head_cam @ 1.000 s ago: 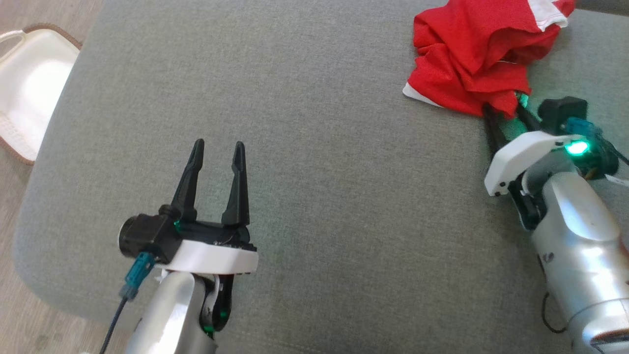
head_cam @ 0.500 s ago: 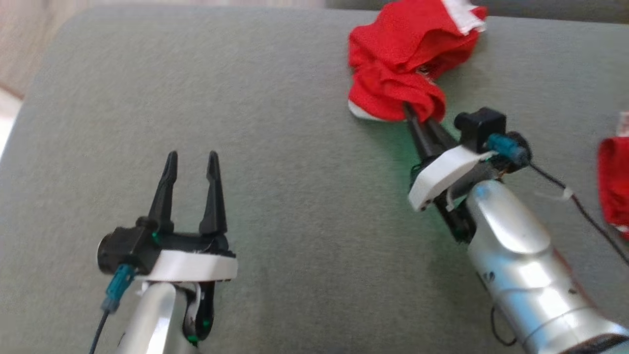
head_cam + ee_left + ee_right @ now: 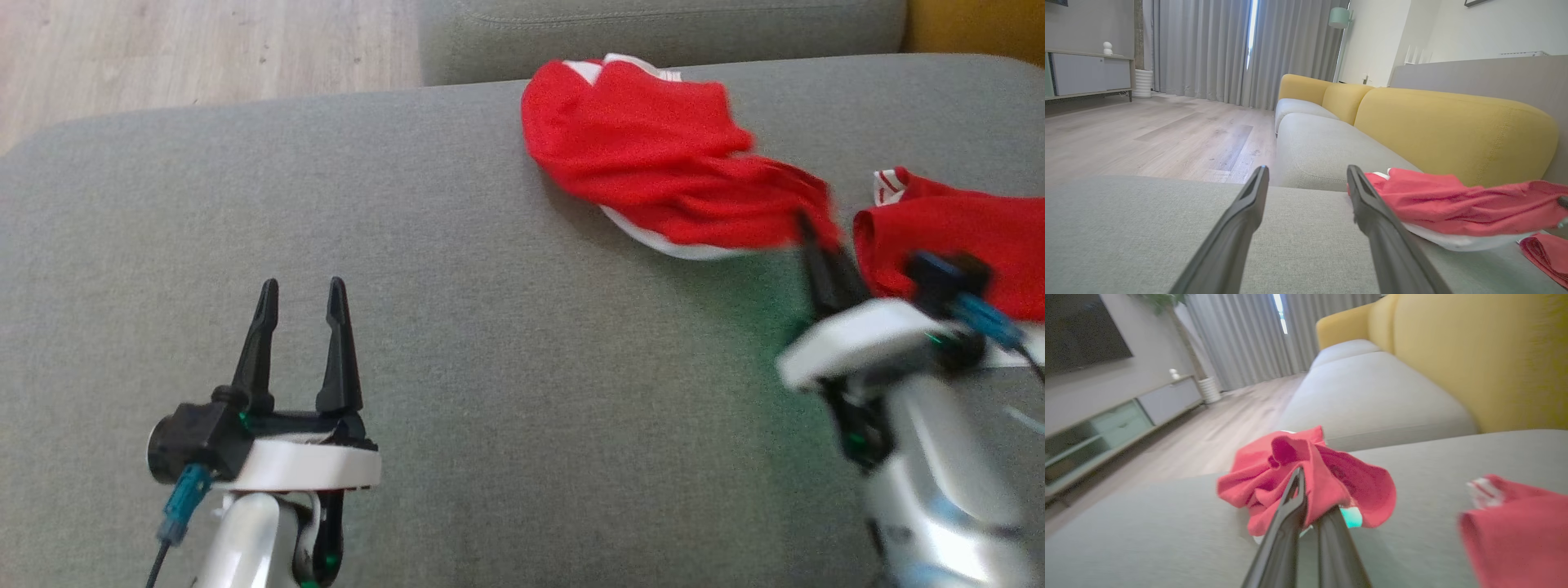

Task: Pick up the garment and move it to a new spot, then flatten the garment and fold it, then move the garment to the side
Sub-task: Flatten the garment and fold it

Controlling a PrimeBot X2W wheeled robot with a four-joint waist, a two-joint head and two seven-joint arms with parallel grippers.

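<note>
The right claw [image 3: 816, 245] is pressed together on the lower-right edge of the red garment [image 3: 653, 163]. The garment trails across the grey sofa cushion [image 3: 490, 367] at upper centre, likely gripped for relocation. The left claw [image 3: 298, 287] is spread and empty at lower left, in reserve.

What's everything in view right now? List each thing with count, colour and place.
held garment: one, red with white trim, on the near seat cushion, right of centre
second garment: one, red with white trim, same cushion, right edge
seat cushions: three, grey, one under the claws, two beyond
backrest cushions: three, yellow, behind the seats
floor: pale wood, beyond the sofa
left claw: one, dark, open, over bare cushion
right claw: one, dark, shut on the held garment
</note>
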